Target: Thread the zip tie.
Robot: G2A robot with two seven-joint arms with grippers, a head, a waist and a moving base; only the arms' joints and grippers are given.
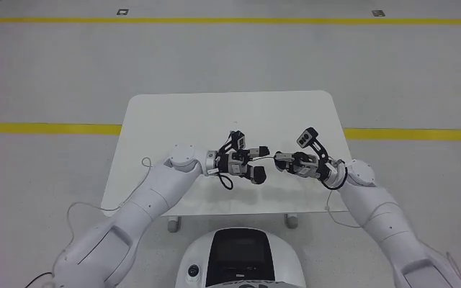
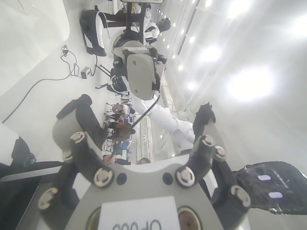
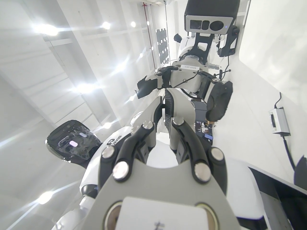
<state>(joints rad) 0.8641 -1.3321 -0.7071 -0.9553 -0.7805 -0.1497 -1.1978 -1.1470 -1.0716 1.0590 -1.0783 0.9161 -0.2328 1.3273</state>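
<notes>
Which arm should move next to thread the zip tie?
Left, probably: the left gripper is open and faces the right gripper, which is shut, close by above the table.

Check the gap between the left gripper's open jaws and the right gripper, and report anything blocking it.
Nothing visible blocks it. The left gripper, jaws open, faces the right gripper, jaws shut, above the white table, with only the zip tie between them. The zip tie is thin but can be made out.

narrow gap between facing left gripper (image 1: 260, 165) and right gripper (image 1: 278, 160), room over table (image 1: 216, 115) beyond
</notes>
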